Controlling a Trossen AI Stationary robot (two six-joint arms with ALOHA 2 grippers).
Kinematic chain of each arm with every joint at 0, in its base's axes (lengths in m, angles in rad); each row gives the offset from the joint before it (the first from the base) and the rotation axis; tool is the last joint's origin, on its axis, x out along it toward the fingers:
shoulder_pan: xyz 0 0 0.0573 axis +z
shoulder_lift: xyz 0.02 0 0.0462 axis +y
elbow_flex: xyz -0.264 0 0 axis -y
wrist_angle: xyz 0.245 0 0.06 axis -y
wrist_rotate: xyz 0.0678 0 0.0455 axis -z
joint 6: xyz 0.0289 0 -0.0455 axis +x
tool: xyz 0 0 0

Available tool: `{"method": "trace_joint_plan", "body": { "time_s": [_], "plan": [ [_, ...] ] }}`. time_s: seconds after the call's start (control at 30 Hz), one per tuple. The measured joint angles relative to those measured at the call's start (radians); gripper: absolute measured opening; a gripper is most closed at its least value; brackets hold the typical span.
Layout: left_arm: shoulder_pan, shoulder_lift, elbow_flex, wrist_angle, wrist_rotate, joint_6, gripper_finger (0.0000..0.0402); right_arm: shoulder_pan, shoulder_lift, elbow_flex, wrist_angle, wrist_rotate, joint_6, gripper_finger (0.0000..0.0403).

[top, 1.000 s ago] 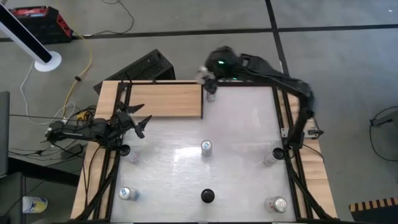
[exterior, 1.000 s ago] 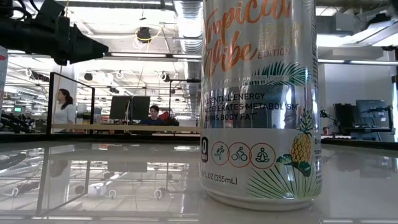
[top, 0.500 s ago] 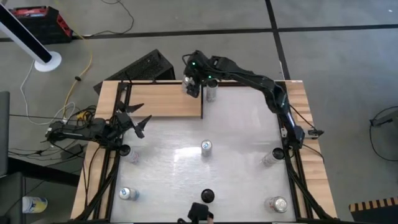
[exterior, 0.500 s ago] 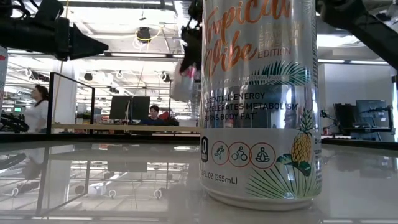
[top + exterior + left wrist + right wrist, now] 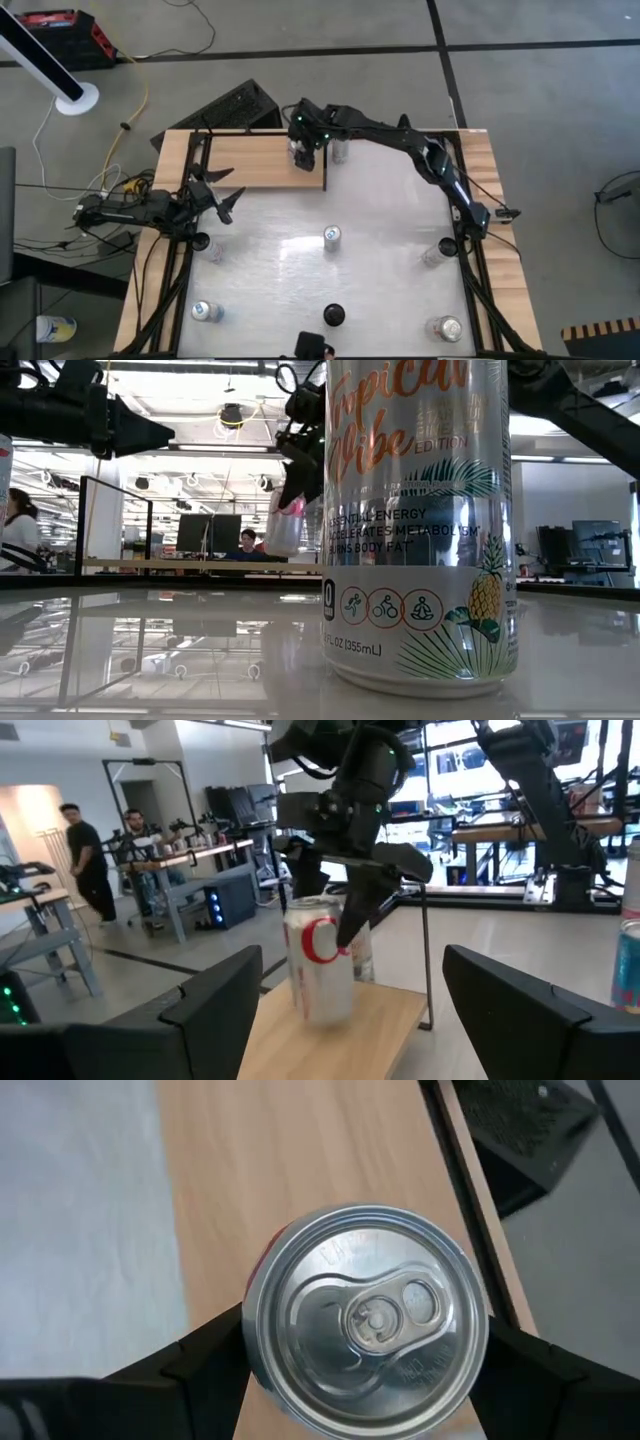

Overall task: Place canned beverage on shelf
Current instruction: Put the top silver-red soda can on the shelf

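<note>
In the high view's upper centre the right claw (image 5: pixel 301 152) grips a silver, red-lettered aluminium can (image 5: pixel 300 157) above the light-brown wood-grain shelf (image 5: pixel 262 161); the left wrist view shows it tilted, so releasing now might topple it; left claw (image 5: pixel 222 192) waits spread.
</note>
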Motion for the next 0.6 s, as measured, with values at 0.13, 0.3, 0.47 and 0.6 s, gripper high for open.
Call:
{"method": "trace_joint_plan", "body": {
  "time_s": [0.13, 0.3, 0.47, 0.6],
  "plan": [
    [0.000, 0.000, 0.000, -0.008, 0.000, -0.011, 0.0300, 0.001, 0.012, 0.002, -0.018, -0.004, 0.001, 0.0324],
    [0.000, 0.000, 0.000, -0.009, -0.001, -0.012, 0.0300, -0.006, 0.014, 0.002, -0.033, -0.004, 0.012, 0.0337],
    [0.000, 0.000, 0.000, -0.009, -0.001, -0.012, 0.0300, -0.005, 0.013, 0.002, -0.047, -0.006, 0.012, 0.0387],
    [0.000, 0.000, 0.000, -0.009, -0.001, -0.012, 0.0300, -0.005, 0.013, 0.010, -0.058, -0.007, -0.011, 0.0371]
  ]
}}
